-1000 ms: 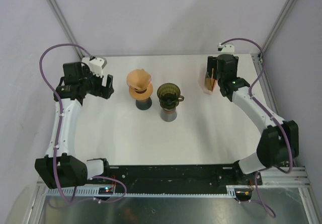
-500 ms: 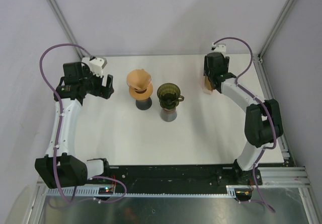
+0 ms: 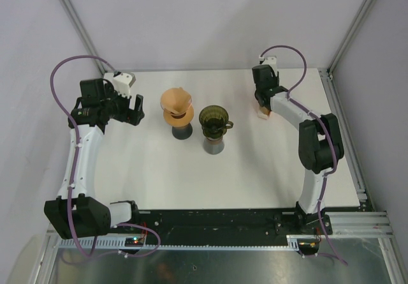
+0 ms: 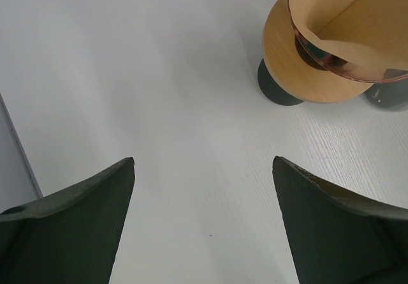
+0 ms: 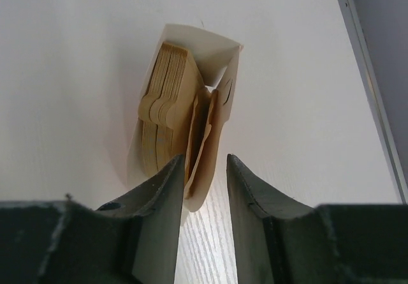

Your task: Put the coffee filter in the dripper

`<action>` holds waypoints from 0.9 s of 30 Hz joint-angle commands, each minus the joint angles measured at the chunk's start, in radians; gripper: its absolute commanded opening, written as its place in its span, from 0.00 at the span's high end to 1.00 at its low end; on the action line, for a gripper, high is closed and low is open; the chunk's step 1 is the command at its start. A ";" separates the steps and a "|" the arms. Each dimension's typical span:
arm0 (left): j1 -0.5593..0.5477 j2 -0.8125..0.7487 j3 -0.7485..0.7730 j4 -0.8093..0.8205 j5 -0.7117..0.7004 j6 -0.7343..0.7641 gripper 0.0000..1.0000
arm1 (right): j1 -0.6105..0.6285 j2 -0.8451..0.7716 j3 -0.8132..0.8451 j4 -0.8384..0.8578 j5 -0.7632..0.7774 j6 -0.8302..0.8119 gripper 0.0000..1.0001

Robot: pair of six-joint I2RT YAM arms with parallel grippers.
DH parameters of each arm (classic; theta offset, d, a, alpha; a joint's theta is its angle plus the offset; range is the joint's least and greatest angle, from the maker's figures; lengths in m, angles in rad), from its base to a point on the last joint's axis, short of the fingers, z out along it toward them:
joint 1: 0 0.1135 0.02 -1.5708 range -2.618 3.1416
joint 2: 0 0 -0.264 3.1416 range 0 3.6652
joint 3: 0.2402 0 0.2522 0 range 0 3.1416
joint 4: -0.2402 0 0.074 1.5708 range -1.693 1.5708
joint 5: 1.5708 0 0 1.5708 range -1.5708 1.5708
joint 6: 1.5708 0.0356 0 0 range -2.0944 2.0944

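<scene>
From above, the right gripper (image 3: 262,99) hangs over the box (image 3: 262,112) at 2 o'clock on the table (image 3: 191,175). The empty green dripper (image 3: 213,117) stands mid-table. The orange dripper (image 3: 177,102), already lined, is at its 10 o'clock.

Left wrist: the left gripper (image 4: 203,163) is spread wide and empty.

Right wrist: the jaws are narrowed either side of one filter (image 5: 205,137) leaning off the stack (image 5: 162,105), not visibly pinching it. Closing may catch neighbouring sheets, or pulling may tip the light box.
</scene>
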 commanded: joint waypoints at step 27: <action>0.007 -0.001 0.031 0.027 -0.002 0.015 0.07 | -0.019 0.045 0.032 -0.022 -0.013 0.039 0.93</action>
